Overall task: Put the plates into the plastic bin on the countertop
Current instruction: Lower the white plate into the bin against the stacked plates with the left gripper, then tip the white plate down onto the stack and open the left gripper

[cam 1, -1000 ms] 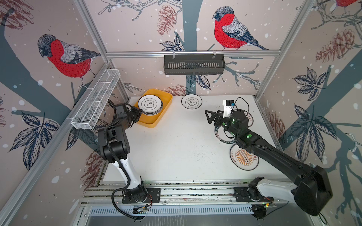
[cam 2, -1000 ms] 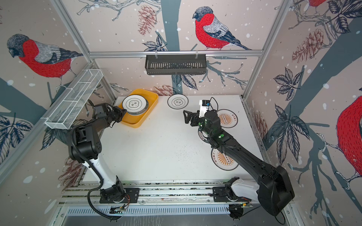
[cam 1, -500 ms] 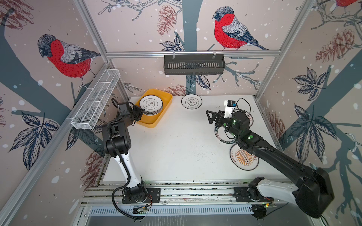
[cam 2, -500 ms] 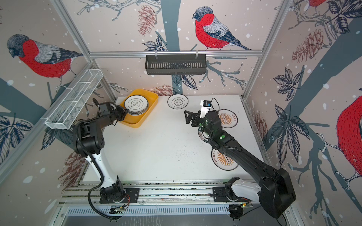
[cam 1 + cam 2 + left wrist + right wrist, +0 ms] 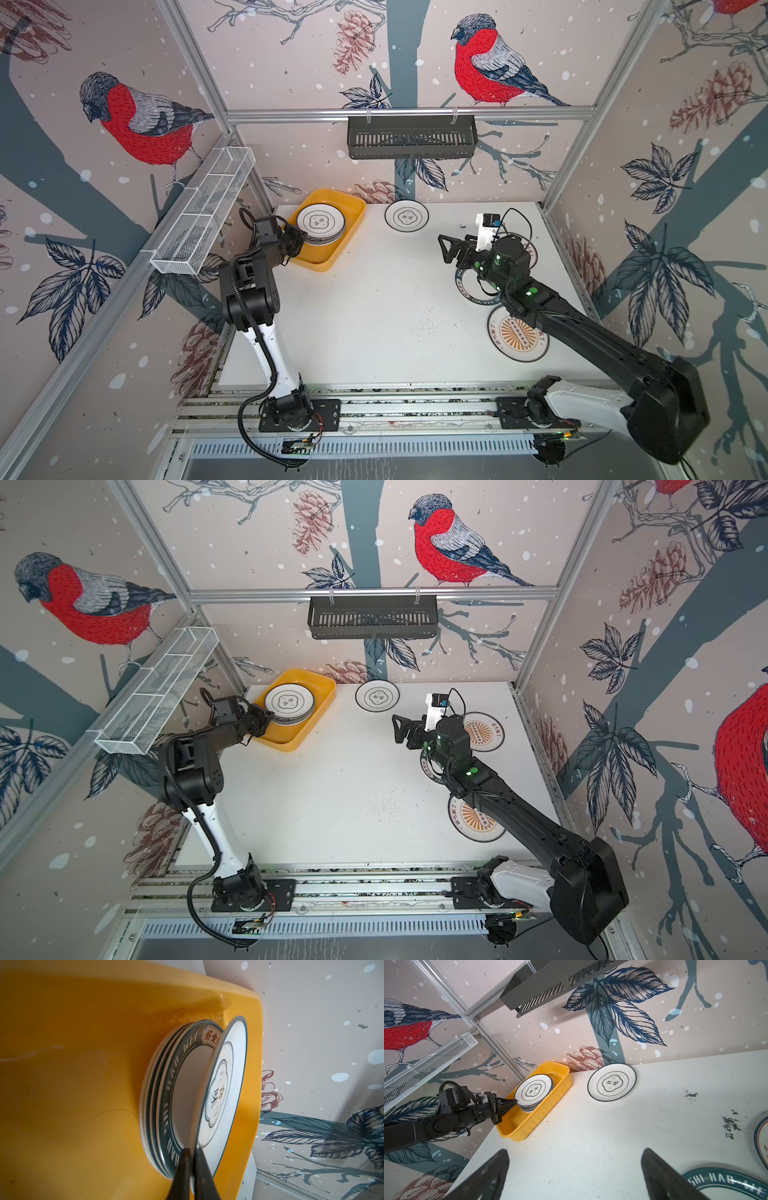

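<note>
The yellow plastic bin (image 5: 354, 208) stands at the back left of the countertop (image 5: 374, 311). It holds a stack of green-rimmed plates (image 5: 166, 1093). A flower-emblem plate (image 5: 321, 220) lies on top, its near edge tilted up. My left gripper (image 5: 192, 1150) is shut on that plate's rim, at the bin's left wall in both top views (image 5: 268, 720). My right gripper (image 5: 575, 1153) hangs open and empty above mid-table (image 5: 451, 251). Another flower-emblem plate (image 5: 406, 216) lies by the back wall. A green-rimmed plate (image 5: 467, 286) sits under my right wrist.
Two orange sunburst plates lie on the right, one near the front (image 5: 517, 334) and one behind my right wrist (image 5: 484, 731). A black slatted basket (image 5: 411, 137) hangs on the back rail. A white wire-mesh basket (image 5: 203, 216) hangs on the left.
My left arm's elbow has shifted slightly toward the bin while its gripper stays shut on the top plate's rim. The right arm has barely moved and stays open.
</note>
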